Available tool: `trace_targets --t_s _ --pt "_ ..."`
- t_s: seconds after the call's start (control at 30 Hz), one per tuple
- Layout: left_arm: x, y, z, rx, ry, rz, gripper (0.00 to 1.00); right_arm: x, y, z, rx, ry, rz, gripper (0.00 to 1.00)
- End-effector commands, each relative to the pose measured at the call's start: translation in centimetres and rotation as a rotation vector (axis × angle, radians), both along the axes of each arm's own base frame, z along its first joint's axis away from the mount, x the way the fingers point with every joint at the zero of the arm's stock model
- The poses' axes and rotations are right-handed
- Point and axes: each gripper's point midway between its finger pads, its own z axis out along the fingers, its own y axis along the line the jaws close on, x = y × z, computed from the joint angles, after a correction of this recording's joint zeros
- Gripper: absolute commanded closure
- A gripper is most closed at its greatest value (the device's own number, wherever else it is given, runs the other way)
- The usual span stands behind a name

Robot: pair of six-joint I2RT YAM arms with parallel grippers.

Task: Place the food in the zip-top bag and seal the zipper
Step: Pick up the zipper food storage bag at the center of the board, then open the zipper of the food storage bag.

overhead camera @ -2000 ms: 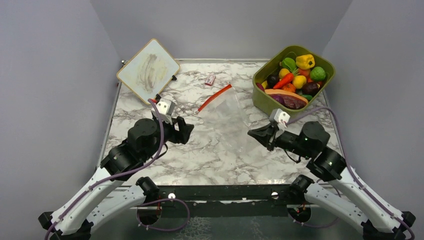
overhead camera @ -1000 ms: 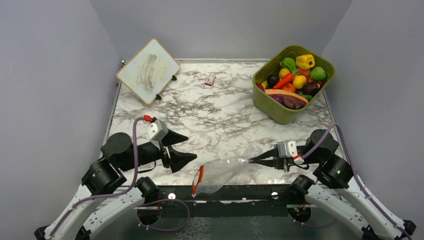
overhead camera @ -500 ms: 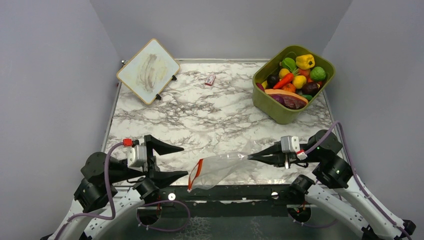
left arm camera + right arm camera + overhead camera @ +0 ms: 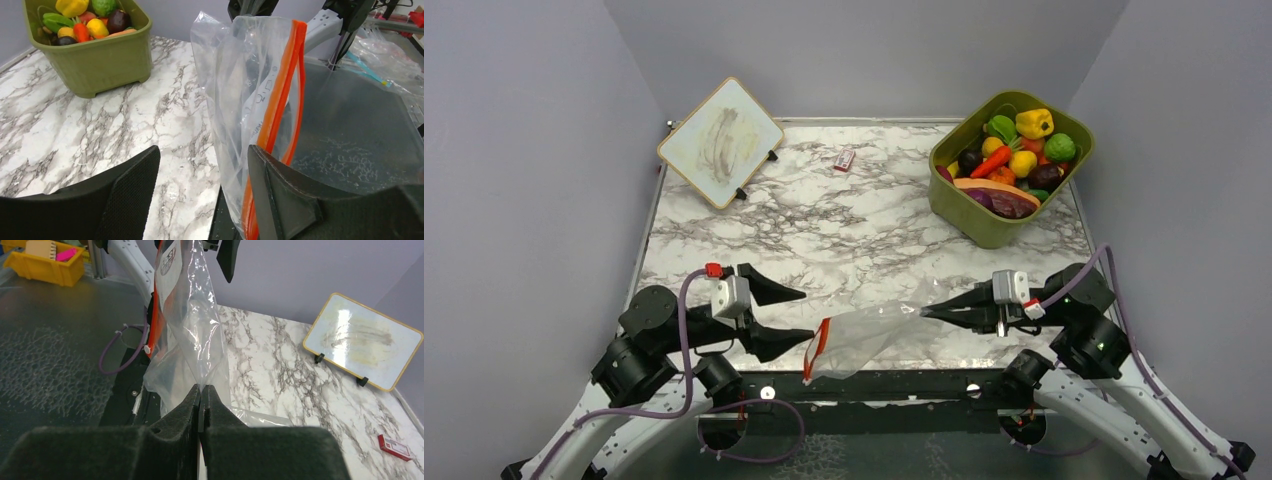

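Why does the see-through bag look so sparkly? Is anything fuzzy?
Right wrist view: light bounces off wrinkles in the bag as white streaks, and the whiteboard has a bright patch; the right pincer, close to the lens, looks soft. Top view: even light, the bag nearly fades into the marble table.

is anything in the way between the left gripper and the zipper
Nothing visible. The open left gripper faces the zipper directly, close in front of it; the right gripper holds the bag by its far end.
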Motion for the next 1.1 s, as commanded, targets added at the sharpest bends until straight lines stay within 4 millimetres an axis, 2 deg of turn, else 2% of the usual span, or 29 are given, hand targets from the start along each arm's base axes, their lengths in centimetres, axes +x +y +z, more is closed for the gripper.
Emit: trace_targets --t_s 0.0,0.1,0.2,0.37,0.57,0.9,1.07 --pt "0.0 -0.5 0.1 -0.010 -0.038 -0.030 0.34 0.6 0.0 0.4 0.031 0.006 -0.036 0.99" --pt "0.0 -0.7 -0.3 -0.014 -0.038 -0.040 0.33 0.9 0.1 0.6 0.045 0.012 -0.048 0.99" --pt "0.1 -0.7 -0.3 -0.024 -0.031 -0.030 0.23 1.3 0.1 0.6 0.050 0.018 -0.069 0.99" --pt "-0.1 -0.4 0.1 -0.038 -0.040 -0.027 0.20 1.6 0.2 0.3 0.040 0.021 -0.081 0.99" --pt "-0.8 0.1 1.0 -0.050 -0.068 -0.040 0.22 2.0 0.0 0.6 0.049 0.021 -0.110 0.99" --pt "-1.2 0.6 1.3 -0.069 -0.098 -0.036 0.25 2.1 -0.1 0.9 0.048 0.022 -0.120 0.99" --pt "-0.8 0.5 0.7 -0.060 -0.100 -0.022 0.28 1.9 -0.2 1.0 0.053 0.019 -0.119 0.99"
